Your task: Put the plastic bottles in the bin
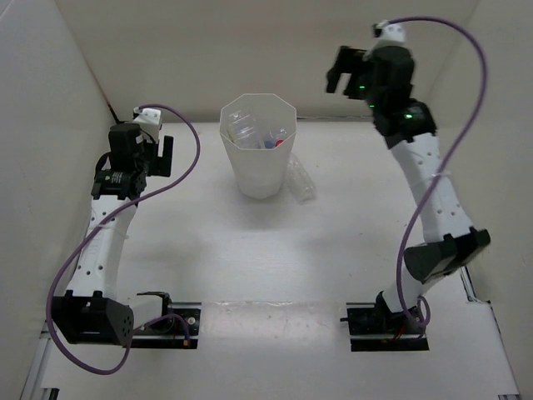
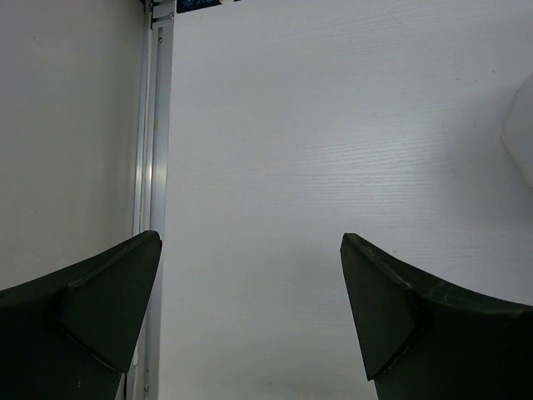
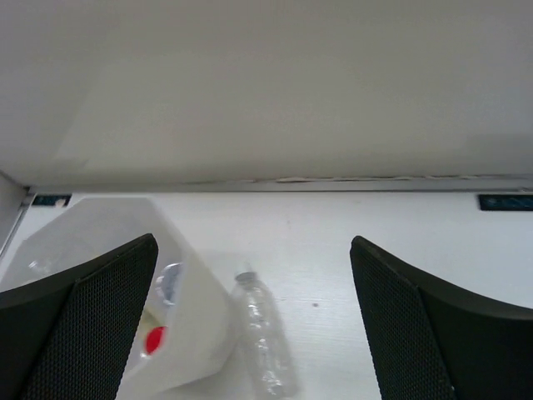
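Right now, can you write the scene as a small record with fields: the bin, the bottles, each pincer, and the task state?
bin: white, upright, in the middle
bottles inside: several, one with red; count unclear
loose bottle: clear, lying on the table beside the bin, on the right arm's side
left pincer: open, empty
right pincer: open, empty, held high, facing bin and loose bottle
task: not finished, one bottle still outside

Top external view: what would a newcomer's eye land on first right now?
The white bin stands in the middle of the table, with several bottles inside and something red among them. One clear bottle lies on the table right beside the bin, on the right-arm side. The left gripper and right gripper are both open and empty.
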`<act>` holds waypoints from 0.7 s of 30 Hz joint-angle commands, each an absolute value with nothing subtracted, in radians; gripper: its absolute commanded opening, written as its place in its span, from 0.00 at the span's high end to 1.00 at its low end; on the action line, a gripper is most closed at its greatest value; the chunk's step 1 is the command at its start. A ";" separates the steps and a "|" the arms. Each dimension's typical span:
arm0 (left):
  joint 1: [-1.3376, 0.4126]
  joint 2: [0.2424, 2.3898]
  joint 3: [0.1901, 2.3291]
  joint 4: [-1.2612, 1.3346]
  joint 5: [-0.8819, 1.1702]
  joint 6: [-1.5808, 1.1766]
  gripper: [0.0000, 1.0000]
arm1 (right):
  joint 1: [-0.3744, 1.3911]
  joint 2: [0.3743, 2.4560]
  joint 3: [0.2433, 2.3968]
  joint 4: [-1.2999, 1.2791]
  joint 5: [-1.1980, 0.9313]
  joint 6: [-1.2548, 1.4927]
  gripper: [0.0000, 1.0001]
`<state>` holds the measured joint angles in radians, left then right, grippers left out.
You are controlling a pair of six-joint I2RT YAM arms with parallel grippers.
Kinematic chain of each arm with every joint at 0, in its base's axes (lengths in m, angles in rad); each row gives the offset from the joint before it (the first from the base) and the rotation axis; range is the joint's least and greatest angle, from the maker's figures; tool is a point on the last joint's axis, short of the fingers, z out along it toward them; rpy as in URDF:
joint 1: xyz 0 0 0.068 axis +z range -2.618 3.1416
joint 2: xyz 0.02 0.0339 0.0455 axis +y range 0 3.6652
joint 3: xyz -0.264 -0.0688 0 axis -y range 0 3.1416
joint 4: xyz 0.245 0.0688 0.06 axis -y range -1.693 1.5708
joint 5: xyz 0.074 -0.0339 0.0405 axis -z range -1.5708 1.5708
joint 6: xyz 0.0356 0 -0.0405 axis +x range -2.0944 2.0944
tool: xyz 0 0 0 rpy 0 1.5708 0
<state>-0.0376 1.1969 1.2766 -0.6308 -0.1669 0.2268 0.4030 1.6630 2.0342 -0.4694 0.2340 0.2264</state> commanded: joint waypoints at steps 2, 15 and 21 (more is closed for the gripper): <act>-0.026 1.163 1.261 -0.640 -0.143 0.202 0.00 | 0.253 1.591 1.864 -0.621 -0.040 0.272 0.00; -0.008 1.164 1.261 -0.681 -0.144 0.204 0.00 | 0.301 1.932 1.759 -0.609 -0.152 0.052 0.00; 0.023 1.164 1.239 -0.690 -0.144 0.204 0.00 | 0.359 2.023 1.738 -0.591 -0.196 0.012 0.00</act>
